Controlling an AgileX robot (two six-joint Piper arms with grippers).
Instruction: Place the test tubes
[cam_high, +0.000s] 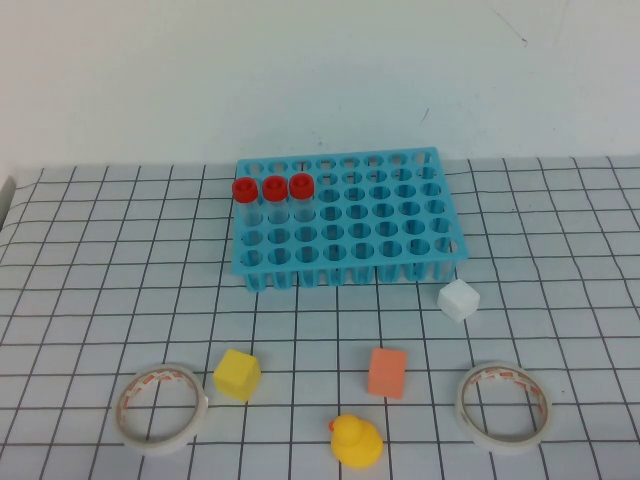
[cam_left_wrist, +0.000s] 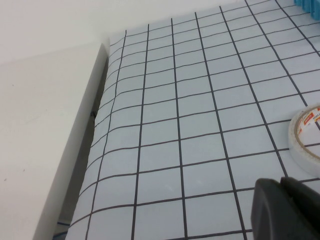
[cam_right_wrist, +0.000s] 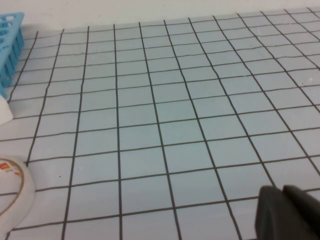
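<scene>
High view: three red-capped test tubes (cam_high: 274, 192) stand in the left holes of the blue rack (cam_high: 350, 270). Left wrist view: left pincer (cam_left_wrist: 285, 202), tips together, near a tape roll (cam_left_wrist: 304, 137). Right wrist view: right pincer (cam_right_wrist: 287, 210), tips together, above the gridded surface (cam_right_wrist: 175, 110).

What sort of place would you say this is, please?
Probably a robot test bench, not a working lab: a grid-lined mat, a blue tube rack holding three red-capped tubes, and props like a rubber duck. Left pincer and right pincer hang shut above the mat's left and right near sides.
</scene>
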